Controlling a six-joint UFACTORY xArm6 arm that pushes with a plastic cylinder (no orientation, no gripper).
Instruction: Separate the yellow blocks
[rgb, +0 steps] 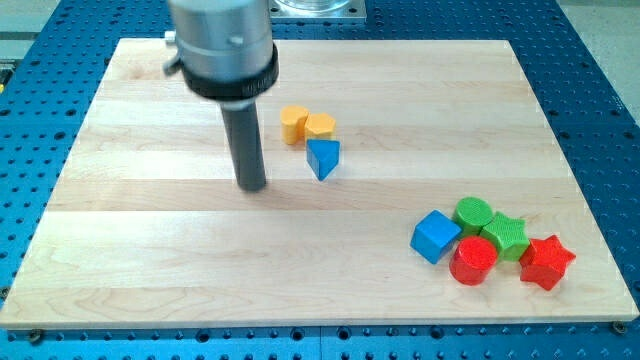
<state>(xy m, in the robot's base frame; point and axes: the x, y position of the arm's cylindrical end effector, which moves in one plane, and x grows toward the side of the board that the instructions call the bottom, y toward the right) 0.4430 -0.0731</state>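
Showing in the single camera view: two small yellow blocks sitting touching near the board's upper middle, a yellow heart-like plastic block (293, 123) at the view's left and a yellow rounded, hexagon-like plastic block (320, 125) at its right. Resting just below the pair, apparently touching, a blue triangular block (323, 158). Standing to the view's left of them and slightly lower, clear of all blocks, my tip (252, 186); bare rod, nothing gripped or pushed. Judging the yellows light, rigid and easy to slide, likely to spin if struck off-centre; no grasping possible, so pressing into the seam between them or against one outer face. Lying flat and smooth, the pale wooden board (150, 270), with free room around the pair. Clustering well apart at lower right: blue cube (435, 236), green cylinder (473, 213), green star (506, 234), red cylinder (473, 261), red star (546, 262).
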